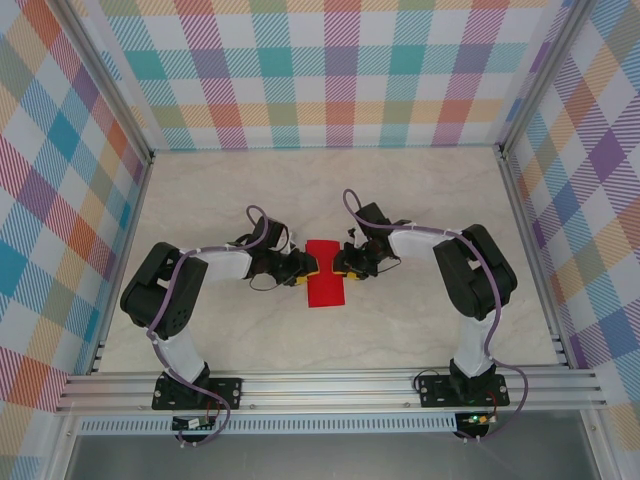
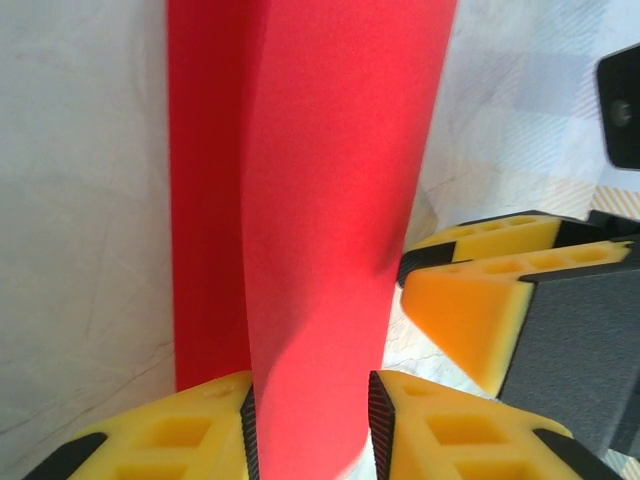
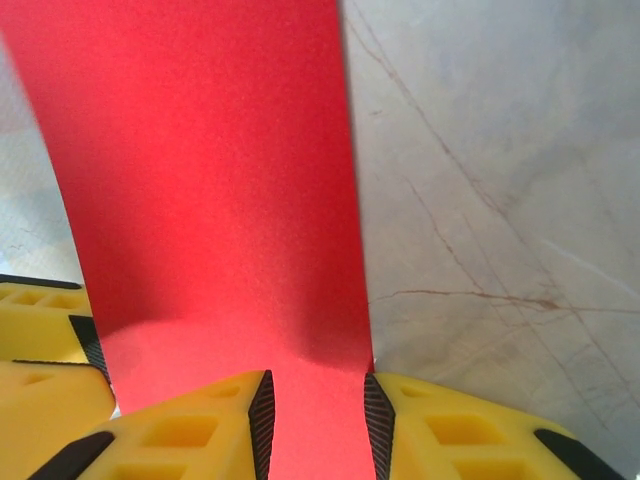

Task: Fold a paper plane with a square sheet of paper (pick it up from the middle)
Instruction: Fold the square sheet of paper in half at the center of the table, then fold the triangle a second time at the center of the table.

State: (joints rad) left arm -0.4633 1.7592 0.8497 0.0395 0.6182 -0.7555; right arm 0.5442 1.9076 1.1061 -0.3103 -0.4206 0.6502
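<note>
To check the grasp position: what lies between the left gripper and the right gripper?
The red square sheet of paper, seemingly folded to a strip, lies between the left gripper and the right gripper, as the top external view shows.

Matte red paper (image 1: 325, 287), smooth marbled tabletop (image 1: 420, 330)

The square sheet of paper (image 1: 325, 275) is bright red and matte. From above it reads as a narrow rectangle, its long sides running from near to far, lying close to the middle of the bench (image 1: 420, 200). In the left wrist view one long flap bows up over a flat layer beneath. It seems folded roughly in half lengthwise, though the crease is hard to make out.
</note>
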